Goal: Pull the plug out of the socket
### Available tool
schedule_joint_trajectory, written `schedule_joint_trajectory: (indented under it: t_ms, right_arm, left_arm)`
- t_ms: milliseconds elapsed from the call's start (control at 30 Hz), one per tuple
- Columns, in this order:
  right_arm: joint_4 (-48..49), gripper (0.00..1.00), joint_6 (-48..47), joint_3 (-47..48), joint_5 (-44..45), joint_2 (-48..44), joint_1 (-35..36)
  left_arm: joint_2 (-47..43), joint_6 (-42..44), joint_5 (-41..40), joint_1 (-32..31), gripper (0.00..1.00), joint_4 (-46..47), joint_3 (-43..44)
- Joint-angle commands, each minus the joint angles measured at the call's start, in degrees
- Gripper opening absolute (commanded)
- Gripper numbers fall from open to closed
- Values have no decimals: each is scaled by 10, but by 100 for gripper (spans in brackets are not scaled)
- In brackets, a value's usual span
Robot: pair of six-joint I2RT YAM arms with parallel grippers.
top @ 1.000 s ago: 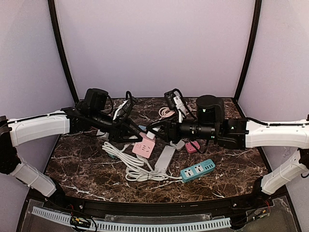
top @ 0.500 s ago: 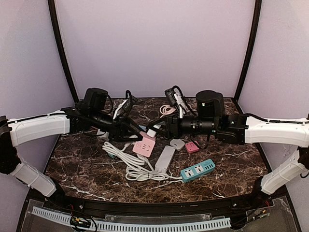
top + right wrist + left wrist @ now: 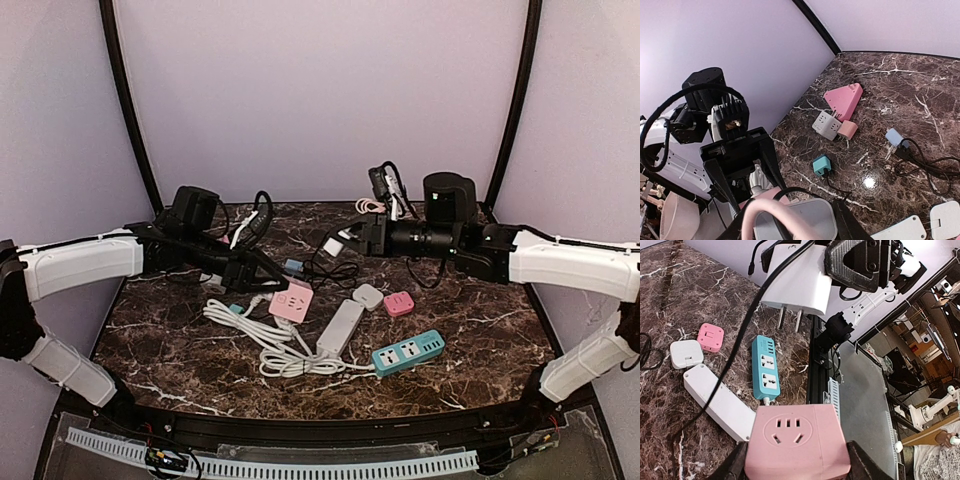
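The left gripper [image 3: 797, 460] clamps the pink socket [image 3: 800, 432] by its two sides, with the receptacle face turned up and away from the wrist. The right gripper [image 3: 790, 222] is closed on the white plug [image 3: 797, 287]. The plug is out of the socket. Its two pins are bare, above and beyond the left claw and well apart from the socket. A teal power strip [image 3: 765, 372] lies on the table beyond the left claw.

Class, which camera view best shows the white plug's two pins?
Left wrist view: the white plug faces it side-on, both pins bare. Top view shows only a small white block; right wrist view shows its body, pins hidden.
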Motion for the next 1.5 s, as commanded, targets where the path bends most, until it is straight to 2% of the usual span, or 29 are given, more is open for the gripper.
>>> schedule_joint_trajectory:
  t_ms: [0, 267, 467, 633, 1000, 1367, 1467]
  right_arm:
    - [29, 0, 15, 1, 10, -11, -3]
    - [21, 0, 8, -2, 17, -14, -7]
    - [-35, 0, -15, -9, 54, -11, -24]
    - [-65, 0, -23, -23, 72, 27, -38]
    - [-113, 0, -24, -36, 111, 115, -68]
    - [-120, 0, -17, -40, 115, 188, -116]
    - [-128, 4, -19, -34, 117, 200, -124]
  left_arm:
    - [-15, -9, 18, 3, 1, 7, 3]
    - [-19, -17, 20, 3, 1, 19, 0]
    - [-28, -58, 46, 16, 1, 75, -15]
    - [-34, -87, 43, 31, 1, 114, -27]
    - [-33, -85, -7, 52, 1, 92, -24]
    - [-34, -78, -17, 53, 1, 82, -22]
    - [-34, -77, -17, 53, 1, 82, -22]
